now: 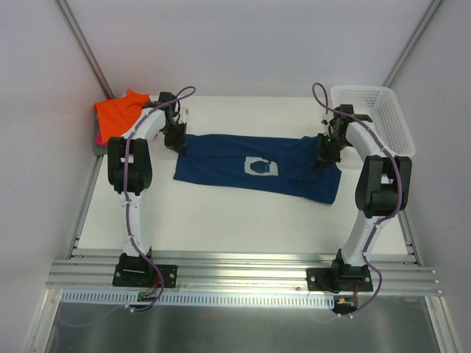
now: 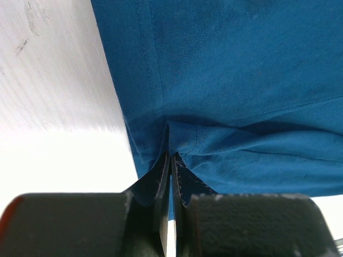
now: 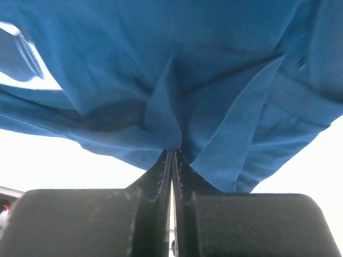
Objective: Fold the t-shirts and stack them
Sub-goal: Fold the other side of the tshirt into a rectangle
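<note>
A navy blue t-shirt [image 1: 250,166] with a pale square chest print [image 1: 260,168] lies spread across the middle of the white table. My left gripper [image 1: 176,144] is shut on the shirt's left edge; in the left wrist view the blue cloth [image 2: 236,80] is pinched at the fingertips [image 2: 170,156]. My right gripper [image 1: 327,154] is shut on the shirt's right end, where bunched cloth [image 3: 177,80] gathers into the closed tips [image 3: 172,151]. A folded orange t-shirt [image 1: 121,109] tops a pile at the back left, with pink and grey edges [image 1: 97,140] under it.
A white lattice basket [image 1: 375,118] stands at the back right, close behind my right arm. The table's left edge rail [image 1: 87,198] and the front aluminium rail [image 1: 243,272] bound the work surface. Bare white table [image 1: 243,220] lies in front of the shirt.
</note>
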Motion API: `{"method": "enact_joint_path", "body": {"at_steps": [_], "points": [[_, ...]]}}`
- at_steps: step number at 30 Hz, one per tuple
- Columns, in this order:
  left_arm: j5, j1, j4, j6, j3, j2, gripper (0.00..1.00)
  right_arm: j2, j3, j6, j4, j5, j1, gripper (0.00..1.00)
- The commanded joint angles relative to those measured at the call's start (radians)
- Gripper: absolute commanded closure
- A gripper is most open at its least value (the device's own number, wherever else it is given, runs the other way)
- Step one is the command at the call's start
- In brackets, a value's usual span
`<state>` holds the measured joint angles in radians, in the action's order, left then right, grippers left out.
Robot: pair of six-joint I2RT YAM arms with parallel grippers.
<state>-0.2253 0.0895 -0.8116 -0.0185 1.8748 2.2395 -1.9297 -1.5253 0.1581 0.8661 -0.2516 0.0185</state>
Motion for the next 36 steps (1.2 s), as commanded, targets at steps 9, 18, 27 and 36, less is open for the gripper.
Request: {"method": "enact_joint_path", "body": {"at_steps": [9,18,27,36], "points": [[0.038,-0.008,-0.001,0.0,0.027,-0.011,1.0,-0.038,-0.163,0.003,-0.021,0.009,-0.015,1.0],[0.052,0.015,0.003,0.009,0.063,-0.037,1.0,-0.084,-0.346,0.004,-0.029,0.014,-0.008,1.0],[0.035,0.018,-0.003,0.037,0.078,-0.055,1.0,-0.067,-0.332,-0.005,-0.044,0.006,-0.008,1.0],[0.102,0.032,-0.003,0.029,0.072,-0.043,0.38,-0.138,-0.319,0.021,-0.055,0.032,0.058,1.0]]}}
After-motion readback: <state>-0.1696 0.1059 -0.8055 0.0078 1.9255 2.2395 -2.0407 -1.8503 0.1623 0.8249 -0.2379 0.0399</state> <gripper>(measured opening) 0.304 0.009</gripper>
